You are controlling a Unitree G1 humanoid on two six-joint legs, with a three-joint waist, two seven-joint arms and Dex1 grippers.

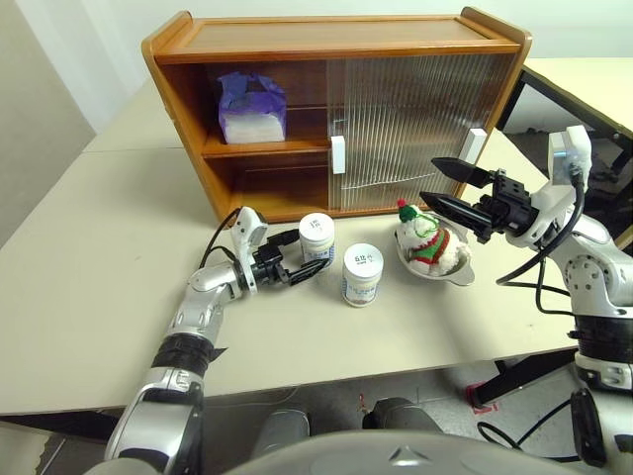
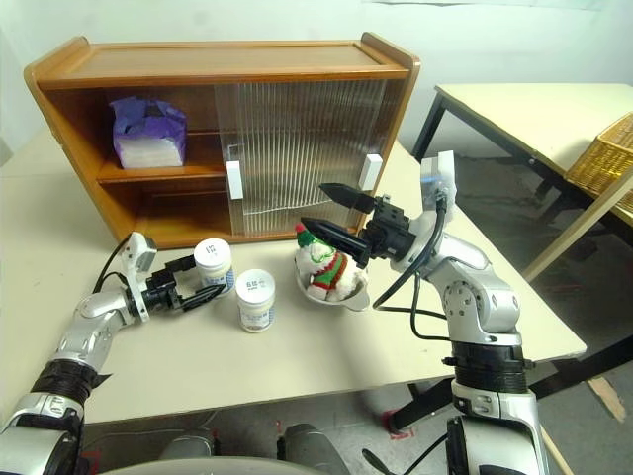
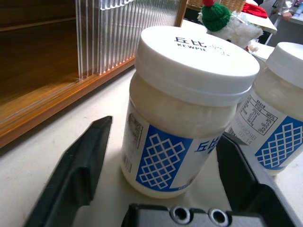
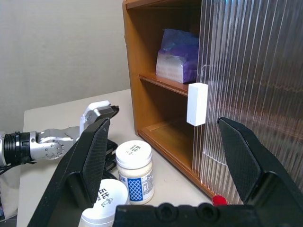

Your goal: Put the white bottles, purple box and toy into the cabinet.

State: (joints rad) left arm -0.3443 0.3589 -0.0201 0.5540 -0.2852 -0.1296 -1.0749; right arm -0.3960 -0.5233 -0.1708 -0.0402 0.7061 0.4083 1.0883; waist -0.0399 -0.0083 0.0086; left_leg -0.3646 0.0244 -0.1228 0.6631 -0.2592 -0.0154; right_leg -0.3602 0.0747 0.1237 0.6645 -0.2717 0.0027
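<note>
Left fingers (image 1: 300, 269) spread around a white bottle (image 1: 317, 237), right fingers (image 1: 442, 188) spread above toy (image 1: 423, 240)

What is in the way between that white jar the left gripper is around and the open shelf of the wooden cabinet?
Nothing visible. The squat white plastic jar stands on the table between the left gripper's fingers, right before the brown wooden cabinet's open left side. The bare lower shelf lies just behind it; the ribbed sliding doors cover only the right part.
</note>
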